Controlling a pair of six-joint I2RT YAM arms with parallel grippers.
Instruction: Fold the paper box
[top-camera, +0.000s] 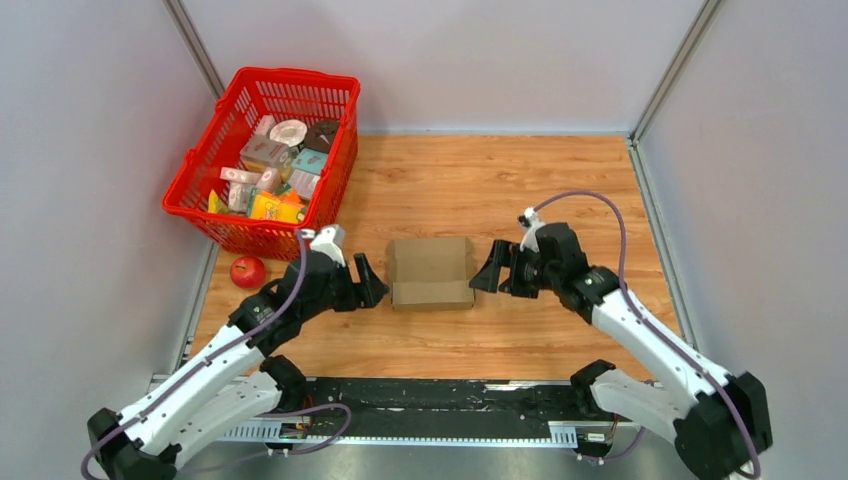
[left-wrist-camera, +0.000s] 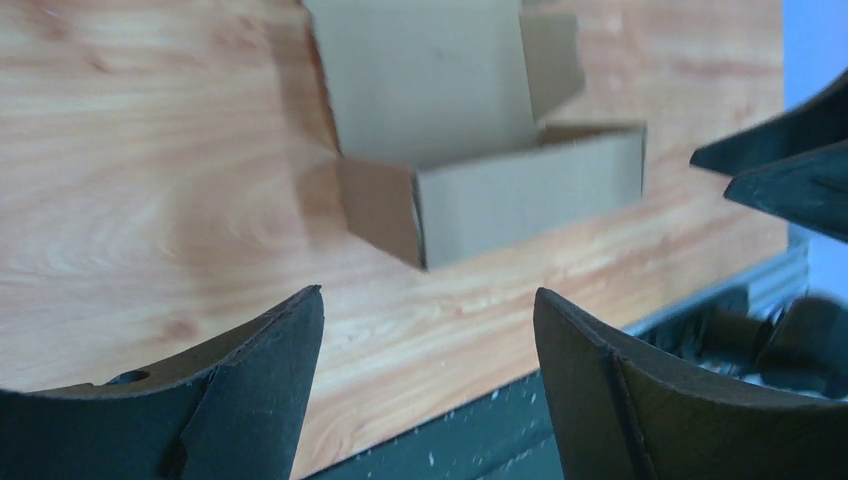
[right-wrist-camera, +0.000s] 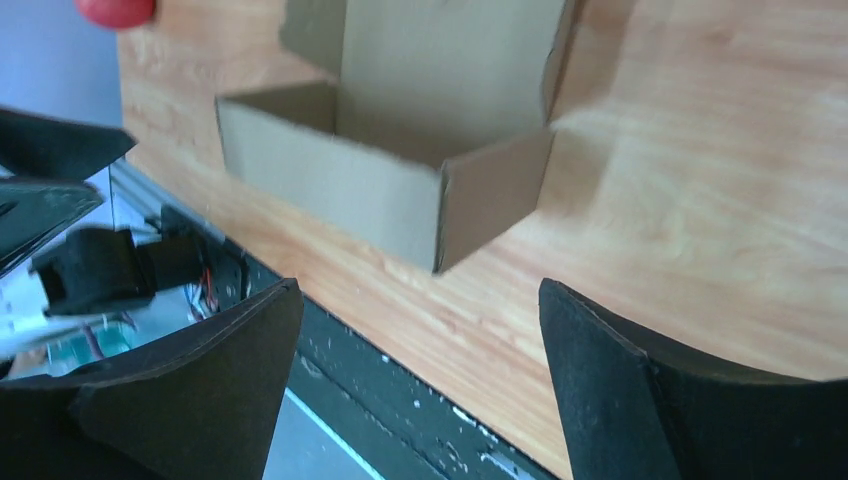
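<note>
Overhead and wrist views of a two-arm folding station. The paper box (top-camera: 431, 272) stands at the middle of the wooden counter (top-camera: 560, 180), between the two arms. It is open-topped, with its near wall and side walls raised and a broad panel rising along its far edge. The left end effector (top-camera: 372, 283) sits just beside the box's left side with its fingers spread apart and holding nothing. The right end effector (top-camera: 487, 270) faces the box's right side, likewise spread and holding nothing. Neither wrist view shows contact with the cardboard. A red basket (top-camera: 262, 165) of small printed packages occupies the far-left corner. A round red object (top-camera: 247, 270) lies just in front of the basket.
</note>
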